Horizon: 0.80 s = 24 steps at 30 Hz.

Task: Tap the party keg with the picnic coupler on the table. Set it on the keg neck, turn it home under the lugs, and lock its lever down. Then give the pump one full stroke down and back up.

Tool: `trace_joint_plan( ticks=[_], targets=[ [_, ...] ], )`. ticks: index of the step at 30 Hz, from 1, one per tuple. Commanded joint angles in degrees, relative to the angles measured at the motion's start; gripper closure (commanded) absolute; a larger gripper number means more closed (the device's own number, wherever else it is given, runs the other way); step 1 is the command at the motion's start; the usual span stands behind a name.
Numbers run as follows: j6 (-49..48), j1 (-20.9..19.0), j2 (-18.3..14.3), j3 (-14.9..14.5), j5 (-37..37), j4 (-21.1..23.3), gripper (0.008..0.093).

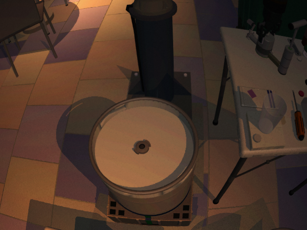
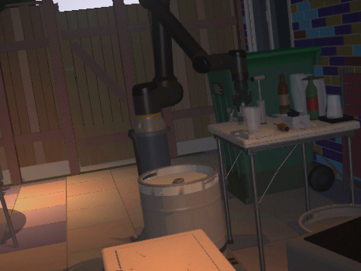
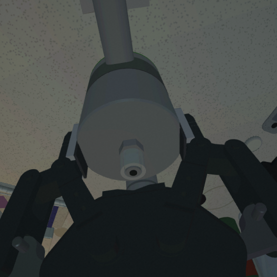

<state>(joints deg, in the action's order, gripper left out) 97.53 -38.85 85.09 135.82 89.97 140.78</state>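
Note:
The picnic coupler (image 3: pixel 128 121) is a grey cylinder with a hex fitting on top, standing on the far end of the folding table (image 1: pixel 266 48). A bar joins it to the upright pump (image 1: pixel 287 55) with its T-handle, to its right. The keg (image 1: pixel 142 148) stands on the floor left of the table, its lugged neck (image 1: pixel 141 146) at the centre of the top, bare. In the second side camera a clear cup hides most of the coupler. My gripper (image 3: pixel 130 140) reaches straight down over the coupler (image 2: pixel 242 112) and is closed around its body.
The table's far edge lies just behind the coupler, with a green bin (image 2: pixel 271 77) beyond it. On the table are a clear cup (image 1: pixel 271 112), an orange screwdriver (image 1: pixel 298 121), bottles (image 2: pixel 296 95) and a tray. The robot pedestal (image 1: pixel 153 47) stands behind the keg.

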Motion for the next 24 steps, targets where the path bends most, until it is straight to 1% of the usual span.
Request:
trace_joint_plan(
  ticks=[1,10,24],
  targets=[
    [0.00,0.06,-0.10,0.05,0.14,0.03,0.0754],
    [0.00,0.08,-0.14,0.08,0.18,0.02,0.0934],
    [0.00,0.09,0.18,-0.03,0.20,-0.44,0.0934]
  ],
)
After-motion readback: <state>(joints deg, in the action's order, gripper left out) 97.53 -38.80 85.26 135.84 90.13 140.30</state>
